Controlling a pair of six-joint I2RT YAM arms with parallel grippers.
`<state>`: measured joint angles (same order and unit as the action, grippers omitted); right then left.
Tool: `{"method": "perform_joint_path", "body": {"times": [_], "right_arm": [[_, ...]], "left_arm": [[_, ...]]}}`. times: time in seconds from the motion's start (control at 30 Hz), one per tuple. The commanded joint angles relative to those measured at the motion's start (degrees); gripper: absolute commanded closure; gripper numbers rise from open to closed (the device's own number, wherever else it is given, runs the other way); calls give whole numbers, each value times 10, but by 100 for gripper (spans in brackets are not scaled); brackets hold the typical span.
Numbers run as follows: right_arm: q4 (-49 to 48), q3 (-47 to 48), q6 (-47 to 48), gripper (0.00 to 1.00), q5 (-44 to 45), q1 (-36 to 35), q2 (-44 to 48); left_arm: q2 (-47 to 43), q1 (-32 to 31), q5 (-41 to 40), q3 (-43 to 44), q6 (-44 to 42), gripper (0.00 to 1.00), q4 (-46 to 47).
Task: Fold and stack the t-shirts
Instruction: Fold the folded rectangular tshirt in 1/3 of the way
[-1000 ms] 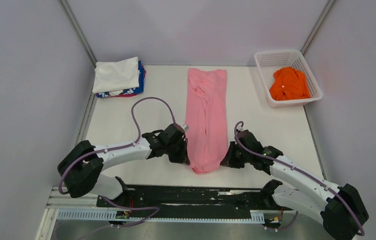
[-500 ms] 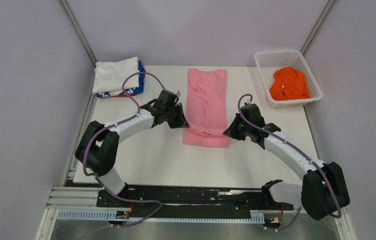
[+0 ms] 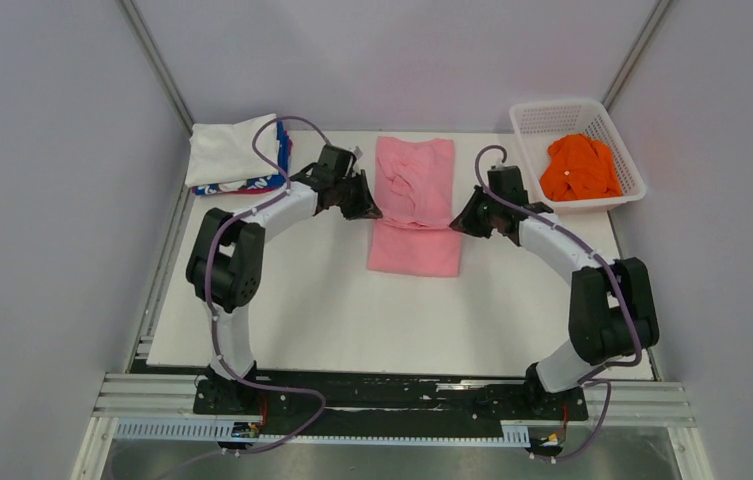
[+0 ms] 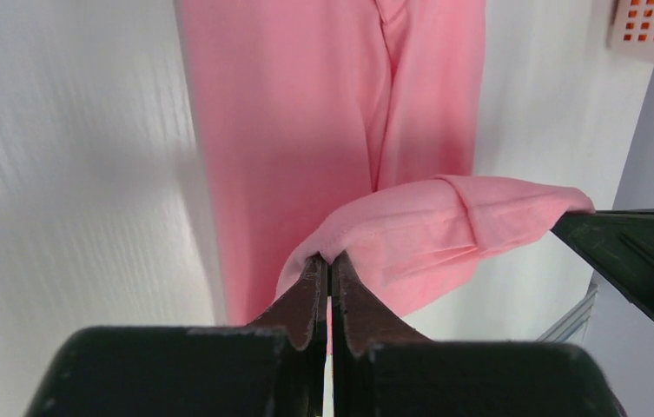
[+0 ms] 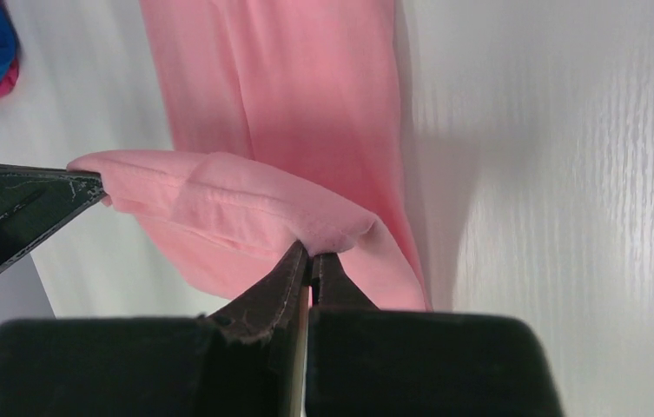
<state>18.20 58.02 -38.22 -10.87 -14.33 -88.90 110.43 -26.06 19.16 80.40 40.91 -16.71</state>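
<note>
The pink t-shirt point(image 3: 414, 215) lies as a long strip in the middle of the table, its near end lifted and doubled back over the rest. My left gripper point(image 3: 372, 213) is shut on the left corner of that lifted hem, and my right gripper point(image 3: 457, 222) is shut on the right corner. The left wrist view shows my left gripper point(image 4: 330, 258) pinching the pink cloth point(image 4: 306, 104). In the right wrist view my right gripper point(image 5: 309, 254) pinches the same hem point(image 5: 245, 204). The hem hangs slack between them above the lower layer.
A folded white t-shirt point(image 3: 232, 148) sits on a blue and red one point(image 3: 277, 180) at the back left. A white mesh basket point(image 3: 527, 160) at the back right holds a crumpled orange t-shirt point(image 3: 579, 167). Walls close in on both sides.
Both grippers have carried the pink shirt's near hem away from the arm bases toward the far end, folding the shirt over itself. Both arms now stretch far out.
</note>
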Motion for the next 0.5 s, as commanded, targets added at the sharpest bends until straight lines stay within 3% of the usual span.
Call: {"method": "perform_joint_path", "body": {"times": [0.0, 0.47], "right_arm": [[-34, 61, 31, 100, -35, 23, -46], [-40, 170, 53, 99, -75, 49, -189]], "left_arm": [[37, 22, 9, 70, -27, 100, -23], [161, 49, 40, 193, -32, 95, -44]]}}
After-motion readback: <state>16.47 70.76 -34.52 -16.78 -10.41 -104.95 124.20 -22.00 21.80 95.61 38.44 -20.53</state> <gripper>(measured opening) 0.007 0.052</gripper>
